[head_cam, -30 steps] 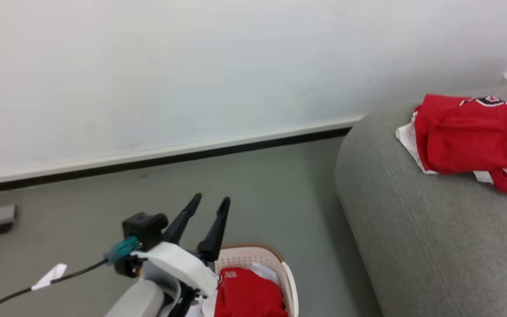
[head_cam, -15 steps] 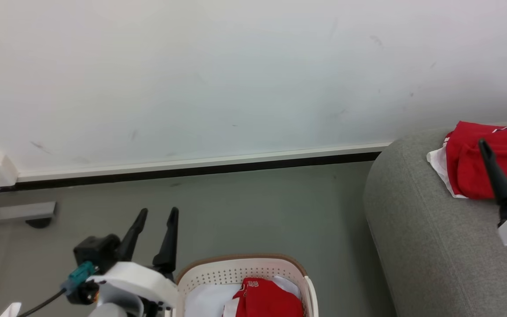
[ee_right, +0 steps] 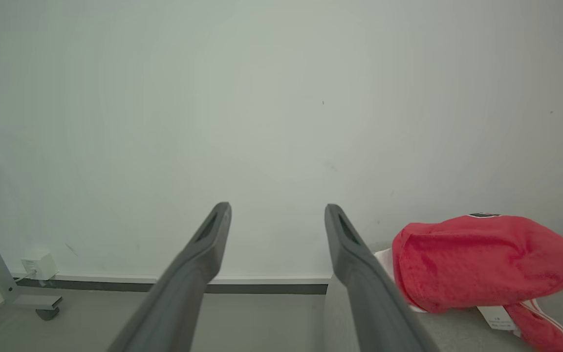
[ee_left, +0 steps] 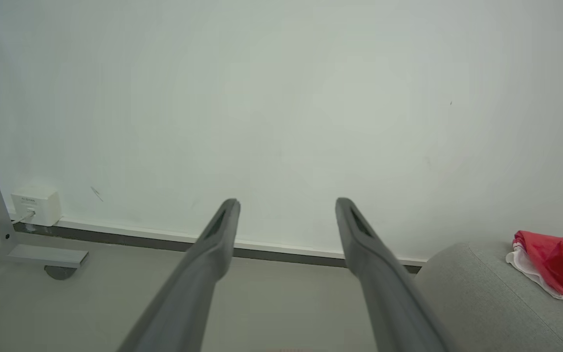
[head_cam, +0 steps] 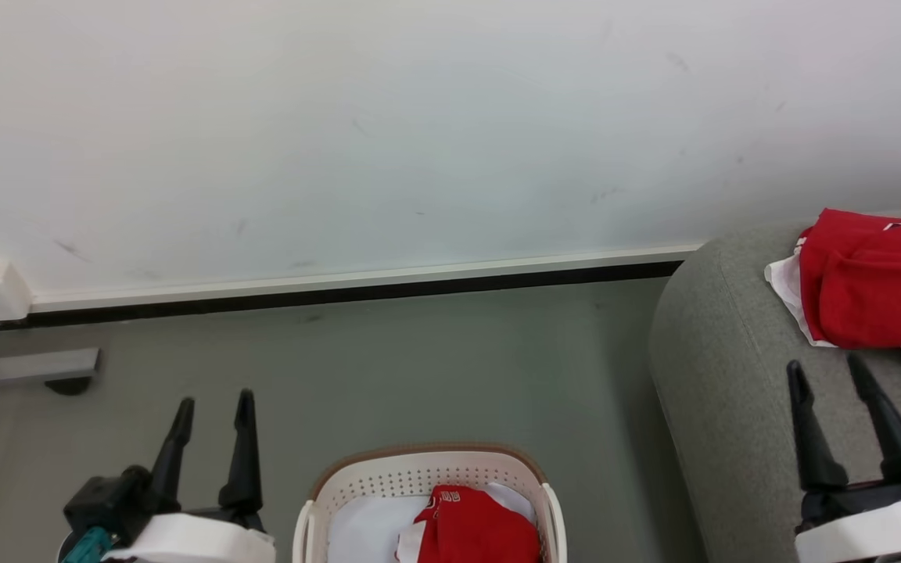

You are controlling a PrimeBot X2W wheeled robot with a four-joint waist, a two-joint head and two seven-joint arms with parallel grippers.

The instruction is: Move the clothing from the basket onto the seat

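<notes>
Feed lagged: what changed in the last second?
The head camera swung, shifting the whole view. The right claw drew back from the red garment on the seat; the left claw moved left, clear of the basket. Both are open and empty; the other garment stays in the basket.

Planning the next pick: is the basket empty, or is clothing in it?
Not empty. A red garment lies inside the basket, on something white; the head view's bottom edge cuts both off.
</notes>
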